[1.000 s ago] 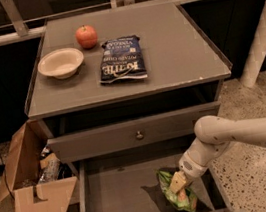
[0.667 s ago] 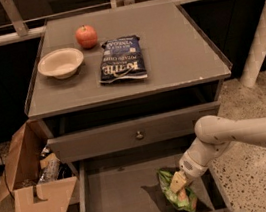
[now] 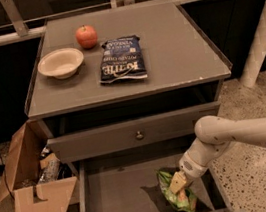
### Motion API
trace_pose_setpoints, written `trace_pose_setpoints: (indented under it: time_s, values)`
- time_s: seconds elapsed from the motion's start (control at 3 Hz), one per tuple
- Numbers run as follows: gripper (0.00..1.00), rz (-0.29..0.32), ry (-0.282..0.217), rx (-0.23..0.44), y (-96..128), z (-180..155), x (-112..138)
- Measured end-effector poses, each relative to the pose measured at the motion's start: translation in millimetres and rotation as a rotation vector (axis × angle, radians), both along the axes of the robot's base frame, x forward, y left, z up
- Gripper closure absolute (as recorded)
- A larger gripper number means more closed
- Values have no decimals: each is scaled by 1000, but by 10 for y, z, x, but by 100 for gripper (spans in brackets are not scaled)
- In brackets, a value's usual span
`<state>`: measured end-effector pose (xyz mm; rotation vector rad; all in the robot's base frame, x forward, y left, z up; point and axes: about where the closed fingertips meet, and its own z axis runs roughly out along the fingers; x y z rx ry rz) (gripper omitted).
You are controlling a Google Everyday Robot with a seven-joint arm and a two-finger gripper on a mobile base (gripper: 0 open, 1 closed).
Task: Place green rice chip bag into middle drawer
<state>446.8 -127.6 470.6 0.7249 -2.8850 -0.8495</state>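
The green rice chip bag [image 3: 176, 194] hangs at my opening gripper's fingers, low in the open middle drawer [image 3: 118, 201], at its right front. My gripper [image 3: 179, 182] reaches in from the right, low inside the drawer and right on top of the bag. The white arm [image 3: 239, 133] comes from the lower right and crosses the drawer's right wall.
Above the open drawer is a shut grey drawer front with a round metal knob [image 3: 139, 135]. On the cabinet top sit a dark blue Kettle chip bag [image 3: 121, 59], a white bowl [image 3: 61, 63] and a red apple [image 3: 86, 36]. A cardboard box [image 3: 34, 183] stands on the floor at the left.
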Motion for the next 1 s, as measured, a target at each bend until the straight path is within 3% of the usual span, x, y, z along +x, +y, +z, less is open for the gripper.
trace_pose_setpoints:
  time_s: [0.67, 1.0]
  values:
    - [9, 0, 0, 0, 0, 0, 0]
    - [0, 0, 0, 0, 1, -1, -1]
